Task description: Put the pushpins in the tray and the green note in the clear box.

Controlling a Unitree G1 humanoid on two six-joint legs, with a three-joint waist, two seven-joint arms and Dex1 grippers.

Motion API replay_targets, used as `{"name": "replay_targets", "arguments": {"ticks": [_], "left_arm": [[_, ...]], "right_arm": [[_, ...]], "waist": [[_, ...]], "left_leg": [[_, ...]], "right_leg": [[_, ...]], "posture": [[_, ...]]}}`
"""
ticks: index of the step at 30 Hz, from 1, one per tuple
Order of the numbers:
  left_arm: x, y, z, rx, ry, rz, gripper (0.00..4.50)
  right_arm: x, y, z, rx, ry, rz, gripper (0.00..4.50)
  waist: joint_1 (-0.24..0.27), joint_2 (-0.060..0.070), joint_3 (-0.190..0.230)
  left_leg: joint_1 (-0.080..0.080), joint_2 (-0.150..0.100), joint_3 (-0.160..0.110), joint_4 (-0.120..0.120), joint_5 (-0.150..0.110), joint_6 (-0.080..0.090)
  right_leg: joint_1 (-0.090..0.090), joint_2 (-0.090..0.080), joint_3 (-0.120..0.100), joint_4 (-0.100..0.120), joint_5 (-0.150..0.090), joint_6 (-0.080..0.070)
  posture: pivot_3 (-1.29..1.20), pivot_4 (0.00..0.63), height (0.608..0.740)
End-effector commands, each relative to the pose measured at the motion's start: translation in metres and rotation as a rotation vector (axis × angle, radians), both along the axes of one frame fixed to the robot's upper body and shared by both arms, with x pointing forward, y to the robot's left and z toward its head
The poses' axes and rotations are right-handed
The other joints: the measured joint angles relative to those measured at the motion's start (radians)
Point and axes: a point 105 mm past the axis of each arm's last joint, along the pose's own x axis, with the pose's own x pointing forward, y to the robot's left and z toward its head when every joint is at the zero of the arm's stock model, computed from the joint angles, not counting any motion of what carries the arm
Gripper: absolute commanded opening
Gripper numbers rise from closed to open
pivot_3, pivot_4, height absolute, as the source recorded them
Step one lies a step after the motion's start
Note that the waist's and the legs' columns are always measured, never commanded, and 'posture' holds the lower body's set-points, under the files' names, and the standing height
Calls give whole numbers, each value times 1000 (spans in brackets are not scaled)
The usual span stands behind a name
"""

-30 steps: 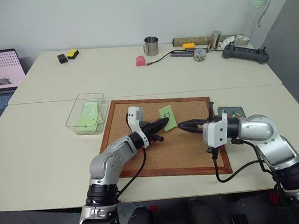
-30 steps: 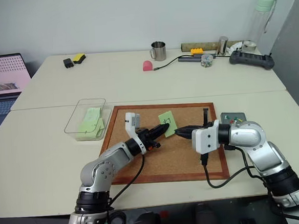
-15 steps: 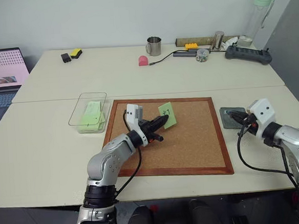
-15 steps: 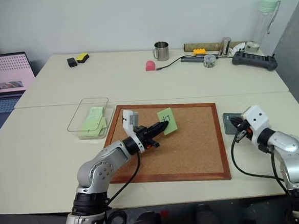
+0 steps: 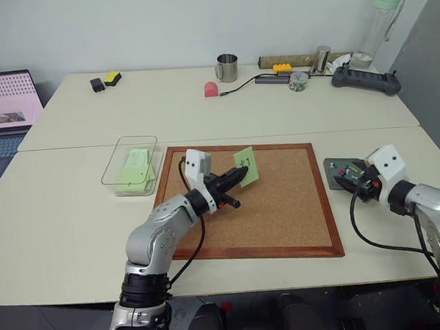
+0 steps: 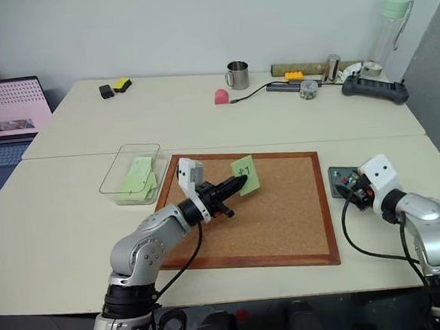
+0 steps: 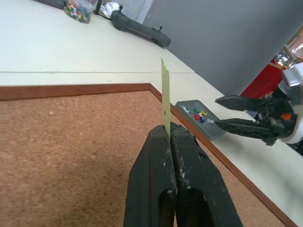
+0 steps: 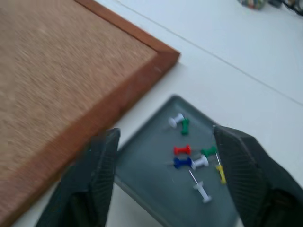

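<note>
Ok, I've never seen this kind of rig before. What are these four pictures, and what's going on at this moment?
This is a two-armed humanoid robot. Two pictures come from its head cameras, looking down over a table; the other two come from a camera on each wrist, looking along the black fingers.

A wood-framed cork board lies on the table. The left gripper is shut on a small light green paper note with handwriting, holding it above the board. The right gripper is open over a small dark gray tray with coloured pushpins in it. A clear plastic box beside the board holds plain green slips.
</note>
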Motion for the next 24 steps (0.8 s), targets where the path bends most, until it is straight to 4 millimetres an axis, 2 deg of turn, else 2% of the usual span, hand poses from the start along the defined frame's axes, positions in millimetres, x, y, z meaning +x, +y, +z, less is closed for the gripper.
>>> {"name": "replay_targets", "arguments": {"ticks": [1,3,5,6,9,10,13,16,18,24], "left_arm": [[-4,21,33,29,-152,66,0],[-5,38,39,73,-189,116,0],[-4,55,46,107,-218,174,0],[-4,62,50,121,-232,202,0],[-1,103,70,194,-311,363,0],[1,123,77,228,-336,448,0],[5,169,90,316,-365,634,0],[8,201,92,423,-343,746,0],[10,208,90,463,-323,758,0],[17,211,74,494,-252,720,0]], "right_arm": [[-13,40,42,-17,-88,262,3976],[-24,67,59,-12,-96,425,3976],[-29,83,73,1,-96,519,3976],[-31,89,79,14,-94,544,3976],[-33,105,102,99,-82,617,3976],[-34,109,105,111,-73,638,3976],[-35,116,107,134,-53,666,3976],[-38,125,111,181,-37,702,3976],[-40,128,112,193,-25,720,3976],[-44,135,109,185,-11,752,3976]], "waist": [[-2,0,0],[-10,0,0],[-16,0,0],[-17,0,0],[-18,0,0],[-18,-1,0],[-18,-1,0],[-15,-1,1],[-15,-1,1],[-8,-1,1]], "left_leg": [[0,0,0,0,0,0],[0,0,0,-1,0,0],[0,1,-1,0,0,0],[0,1,-1,0,0,0],[0,1,-2,0,0,0],[0,1,-2,0,0,0],[0,1,-2,0,0,0],[-1,1,-2,-1,0,0],[-2,1,-2,-1,0,0],[-2,1,-2,-1,0,0]], "right_leg": [[0,0,0,0,0,0],[0,0,0,0,0,0],[0,1,0,0,-2,4],[0,1,-1,0,-2,4],[0,1,-1,0,-2,4],[0,1,-1,0,-1,3],[0,0,-2,-1,0,-1],[-1,-1,-2,-1,0,0],[-1,-1,-2,-1,0,0],[-3,-2,-2,-1,1,0]], "posture": [[0,150,740],[0,150,740],[0,150,740],[0,150,740],[0,150,740],[0,150,740],[0,150,740],[0,150,740],[0,150,740],[0,150,740]]}}
